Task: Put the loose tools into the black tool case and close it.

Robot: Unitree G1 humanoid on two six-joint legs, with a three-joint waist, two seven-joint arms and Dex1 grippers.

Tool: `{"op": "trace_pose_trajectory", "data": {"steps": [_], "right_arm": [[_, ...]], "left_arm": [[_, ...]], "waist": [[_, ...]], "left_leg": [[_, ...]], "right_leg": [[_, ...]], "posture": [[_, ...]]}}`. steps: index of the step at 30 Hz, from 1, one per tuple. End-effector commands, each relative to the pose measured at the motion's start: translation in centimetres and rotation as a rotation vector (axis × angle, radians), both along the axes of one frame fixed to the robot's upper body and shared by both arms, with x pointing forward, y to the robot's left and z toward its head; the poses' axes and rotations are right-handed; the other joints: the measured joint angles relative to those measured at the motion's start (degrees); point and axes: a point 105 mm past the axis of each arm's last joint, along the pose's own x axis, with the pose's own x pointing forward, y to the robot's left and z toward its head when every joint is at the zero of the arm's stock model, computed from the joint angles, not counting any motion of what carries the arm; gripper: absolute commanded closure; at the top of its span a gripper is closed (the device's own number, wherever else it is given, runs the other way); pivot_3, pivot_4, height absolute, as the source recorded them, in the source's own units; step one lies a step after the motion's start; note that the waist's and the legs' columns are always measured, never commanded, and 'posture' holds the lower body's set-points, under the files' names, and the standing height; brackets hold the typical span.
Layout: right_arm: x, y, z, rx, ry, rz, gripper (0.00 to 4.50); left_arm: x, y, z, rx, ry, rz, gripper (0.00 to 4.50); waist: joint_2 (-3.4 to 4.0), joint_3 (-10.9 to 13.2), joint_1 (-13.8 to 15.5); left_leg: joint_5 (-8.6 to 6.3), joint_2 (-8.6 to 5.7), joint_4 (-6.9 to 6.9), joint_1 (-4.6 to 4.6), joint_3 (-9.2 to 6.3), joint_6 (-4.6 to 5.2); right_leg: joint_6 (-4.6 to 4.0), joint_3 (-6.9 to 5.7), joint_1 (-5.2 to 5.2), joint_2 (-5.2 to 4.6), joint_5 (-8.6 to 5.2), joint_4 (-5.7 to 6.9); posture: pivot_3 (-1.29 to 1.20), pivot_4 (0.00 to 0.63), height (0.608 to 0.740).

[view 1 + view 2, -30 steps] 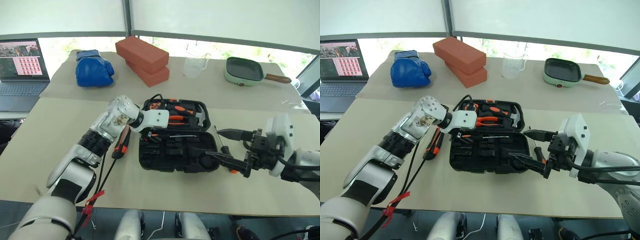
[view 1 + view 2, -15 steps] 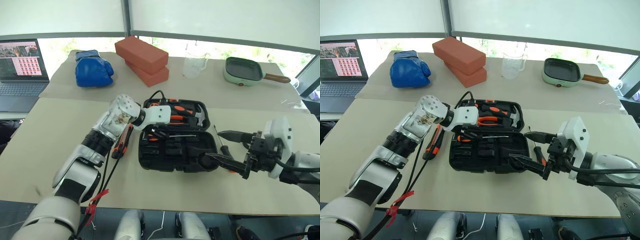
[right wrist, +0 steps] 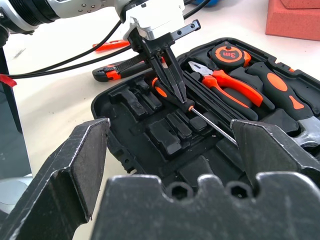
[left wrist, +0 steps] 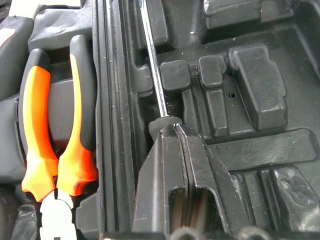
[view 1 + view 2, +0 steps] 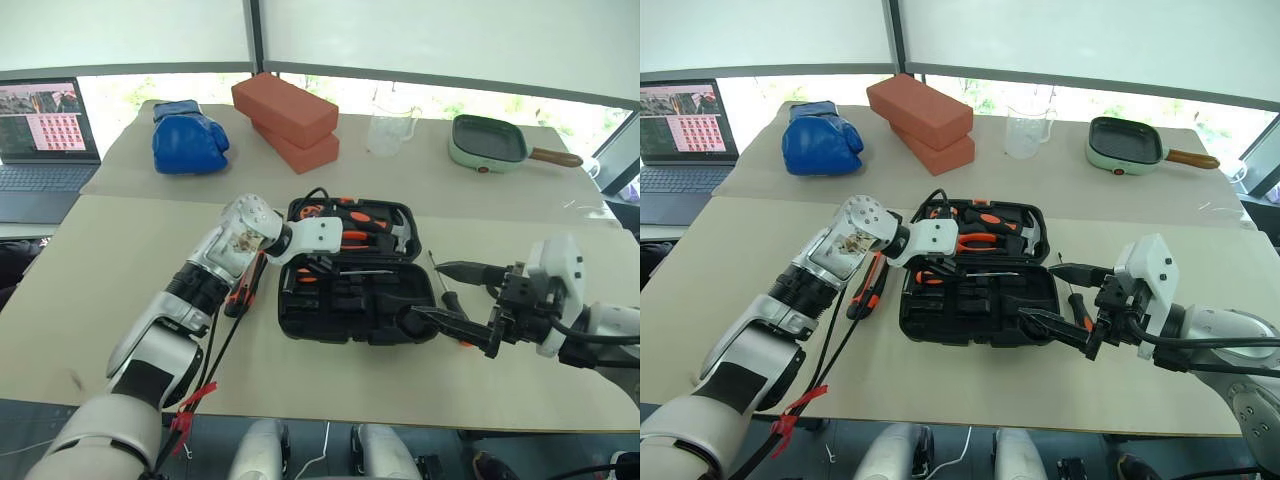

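Two red bricks (image 5: 286, 120), one open black tool case (image 5: 350, 300)

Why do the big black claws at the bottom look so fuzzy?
In the right wrist view the right gripper's black fingers sit close to the camera, so they blur; the open black plastic tool case behind stays sharp. In the left eye view, windows glow bright behind the table.

Head pair looks down over the table; both wrist cameras closely share the open black tool case (image 3: 165, 130)
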Motion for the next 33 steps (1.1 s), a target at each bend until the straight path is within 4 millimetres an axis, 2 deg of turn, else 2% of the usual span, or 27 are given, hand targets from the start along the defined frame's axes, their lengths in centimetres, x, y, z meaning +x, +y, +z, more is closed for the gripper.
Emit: {"op": "trace_pose_trajectory", "data": {"steps": [1,4,7,12,15,18,20,22,23,25,30,33], "right_arm": [[0.1,0.2,0.8,0.008,-0.053,0.001,0.00],[0.0,0.4,0.5,0.007,-0.048,0.001,0.00],[0.0,0.2,0.2,-0.007,-0.048,-0.016,0.00],[0.0,-1.5,-0.6,-0.044,-0.043,-0.131,0.00],[-0.5,-4.5,-1.7,-0.050,-0.003,-0.312,0.00],[-2.4,-6.9,-3.0,-0.039,0.061,-0.448,0.00],[-4.2,-8.1,-4.2,-0.047,0.116,-0.526,0.00],[-5.6,-8.7,-5.0,-0.062,0.154,-0.569,0.00],[-6.2,-9.0,-5.5,-0.066,0.171,-0.592,0.00],[-6.7,-9.3,-6.3,-0.080,0.180,-0.630,0.00],[-5.9,-9.4,-7.6,-0.089,0.160,-0.673,0.00],[-4.1,-8.2,-8.5,-0.089,0.130,-0.626,0.00]], "left_arm": [[0.6,0.0,-2.0,0.080,-0.046,0.012,4.45],[0.6,0.0,-2.5,0.090,-0.044,0.006,4.45],[0.5,0.0,-2.0,0.062,-0.041,0.003,4.45],[0.5,0.4,1.9,-0.156,0.018,0.066,4.45],[-0.7,1.6,6.3,-0.406,0.130,0.082,3.82],[-2.5,3.0,8.8,-0.544,0.229,0.061,2.65],[-4.2,3.9,9.8,-0.583,0.304,0.031,2.05],[-5.7,4.4,10.2,-0.588,0.350,-0.006,1.26],[-6.2,4.4,10.5,-0.592,0.354,-0.015,0.99],[-6.5,4.4,10.5,-0.581,0.350,0.002,0.16],[-7.4,4.2,10.3,-0.552,0.340,-0.025,0.06],[-7.6,3.9,10.3,-0.552,0.315,-0.035,0.06]], "waist": [[0.01,0.0,0.2],[0.06,-0.1,0.4],[0.06,-0.1,0.4],[0.07,-0.1,-0.1],[0.07,-0.1,-0.2],[0.14,-0.1,-0.2],[0.26,-0.1,0.0],[0.30,-0.2,-0.1],[0.30,-0.2,-0.2],[0.30,-0.2,-0.2],[0.35,-0.2,-0.5],[0.38,-0.2,-0.6]], "left_leg": [[0.00,-0.01,0.01,0.02,0.00,0.00],[-0.01,-0.01,0.09,0.07,-0.03,0.03],[0.05,-0.01,0.11,0.11,-0.03,0.12],[0.09,0.01,0.12,-0.01,-0.03,0.14],[0.09,0.04,0.12,-0.11,-0.04,0.14],[0.09,0.08,0.12,-0.13,-0.06,0.14],[0.09,0.05,0.13,-0.09,-0.06,0.14],[0.08,0.06,0.11,0.02,-0.10,0.13],[0.08,0.07,0.11,0.02,-0.10,0.13],[0.10,0.06,0.13,0.08,-0.10,0.10],[0.14,0.05,0.26,0.26,-0.07,0.06],[0.14,0.03,0.26,0.25,-0.06,0.06]], "right_leg": [[0.01,0.00,0.03,-0.01,0.00,0.00],[0.03,0.00,0.14,-0.01,0.02,0.02],[0.07,0.01,0.19,-0.02,0.10,0.02],[0.07,0.03,0.02,-0.01,0.16,0.09],[0.06,0.03,-0.14,0.00,0.14,0.23],[0.06,0.02,-0.18,-0.03,0.05,0.42],[0.08,0.04,-0.13,-0.07,0.01,0.38],[0.10,0.02,-0.02,-0.08,-0.10,0.44],[0.08,0.04,-0.04,-0.08,-0.11,0.45],[0.06,0.05,0.03,-0.08,-0.11,0.47],[-0.03,0.10,0.14,0.00,-0.13,0.52],[-0.07,0.12,0.10,0.02,-0.16,0.56]], "posture": [[0.00,0.150,0.738],[0.00,0.150,0.738],[0.00,0.150,0.738],[0.00,0.150,0.738],[0.00,0.150,0.738],[0.00,0.150,0.738],[0.00,0.150,0.738],[0.00,0.150,0.738],[0.00,0.150,0.738],[0.00,0.150,0.738],[0.00,0.150,0.738],[0.00,0.150,0.738]]}}
